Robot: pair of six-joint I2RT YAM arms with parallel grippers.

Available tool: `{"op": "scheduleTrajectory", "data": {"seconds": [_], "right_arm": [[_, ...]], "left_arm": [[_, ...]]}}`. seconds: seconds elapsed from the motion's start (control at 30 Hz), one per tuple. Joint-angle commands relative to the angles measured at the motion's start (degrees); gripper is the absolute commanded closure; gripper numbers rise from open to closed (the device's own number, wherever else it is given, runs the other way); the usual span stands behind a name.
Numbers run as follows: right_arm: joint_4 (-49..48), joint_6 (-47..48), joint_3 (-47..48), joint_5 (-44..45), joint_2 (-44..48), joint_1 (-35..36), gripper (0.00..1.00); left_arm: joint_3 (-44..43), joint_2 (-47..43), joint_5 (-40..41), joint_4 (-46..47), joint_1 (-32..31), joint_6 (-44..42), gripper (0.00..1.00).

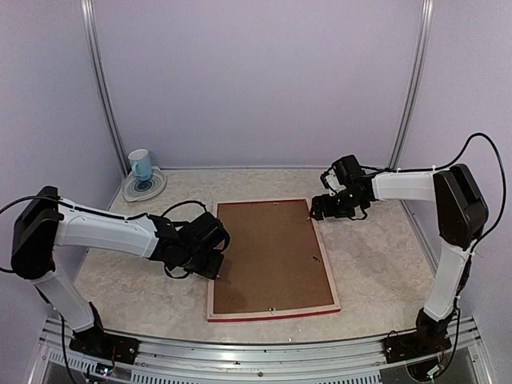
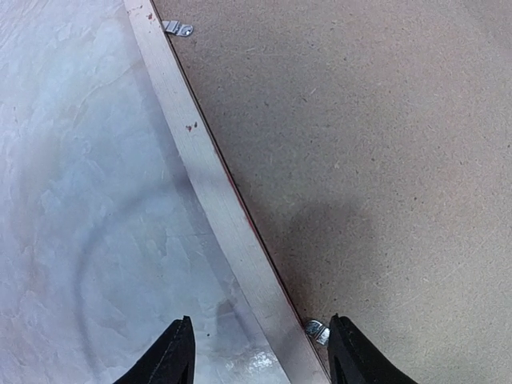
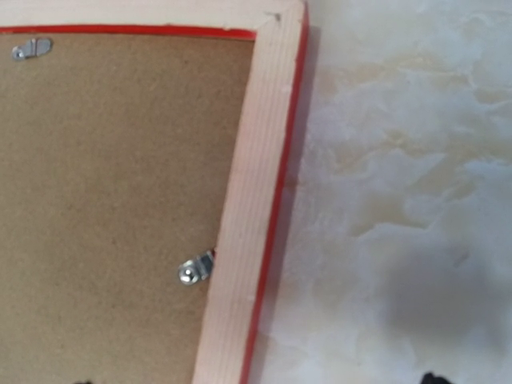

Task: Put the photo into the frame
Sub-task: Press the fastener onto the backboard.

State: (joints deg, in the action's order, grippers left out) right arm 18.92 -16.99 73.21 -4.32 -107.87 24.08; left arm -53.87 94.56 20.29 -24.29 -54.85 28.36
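The frame (image 1: 273,311) lies face down in the middle of the table, pale wood up, with a red edge showing. A brown backing board (image 1: 268,256) fills it, and the photo is hidden. My left gripper (image 1: 218,268) is open at the frame's left rail (image 2: 216,192), one finger on the table side and the other over the board, beside a small metal clip (image 2: 318,330). My right gripper (image 1: 324,210) hovers open over the far right corner (image 3: 276,32). Only a black fingertip (image 3: 432,378) shows in its wrist view, and another clip (image 3: 194,270) sits by the right rail.
A pale blue mug (image 1: 140,164) stands on a patterned plate (image 1: 147,189) at the back left. Purple walls close in the back and both sides. More metal clips (image 2: 178,29) sit along the board's edges. Marbled tabletop (image 1: 376,256) shows around the frame.
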Motion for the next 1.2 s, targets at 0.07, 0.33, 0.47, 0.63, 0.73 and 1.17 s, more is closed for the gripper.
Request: {"op": "scheduleTrajectory", "data": {"seconds": [0.07, 0.33, 0.47, 0.63, 0.73, 1.17], "right_arm": [[-0.2, 0.3, -0.2, -0.4, 1.5, -0.5, 0.12], [-0.5, 0.4, -0.3, -0.6, 1.4, -0.5, 0.12], [-0.5, 0.4, -0.3, -0.6, 1.2, -0.5, 0.12], [-0.6, 0.5, -0.5, -0.5, 1.3, -0.5, 0.12], [-0.6, 0.5, -0.6, -0.5, 1.3, -0.6, 0.12], [-0.9, 0.6, -0.7, -0.5, 1.4, -0.7, 0.12]], "left_arm": [[-2.5, 0.9, 0.8, -3.4, -0.7, -0.3, 0.44], [-3.7, 2.6, -0.6, -5.8, -0.9, -1.1, 0.48], [-3.8, 3.5, -1.4, -5.5, -1.0, -1.1, 0.48], [-4.0, 5.0, -1.3, -4.8, -1.0, -0.9, 0.48], [-4.2, 5.8, -1.3, -4.5, -1.0, -0.9, 0.48], [-4.1, 6.9, -1.7, -5.0, -1.0, -0.6, 0.53]]}}
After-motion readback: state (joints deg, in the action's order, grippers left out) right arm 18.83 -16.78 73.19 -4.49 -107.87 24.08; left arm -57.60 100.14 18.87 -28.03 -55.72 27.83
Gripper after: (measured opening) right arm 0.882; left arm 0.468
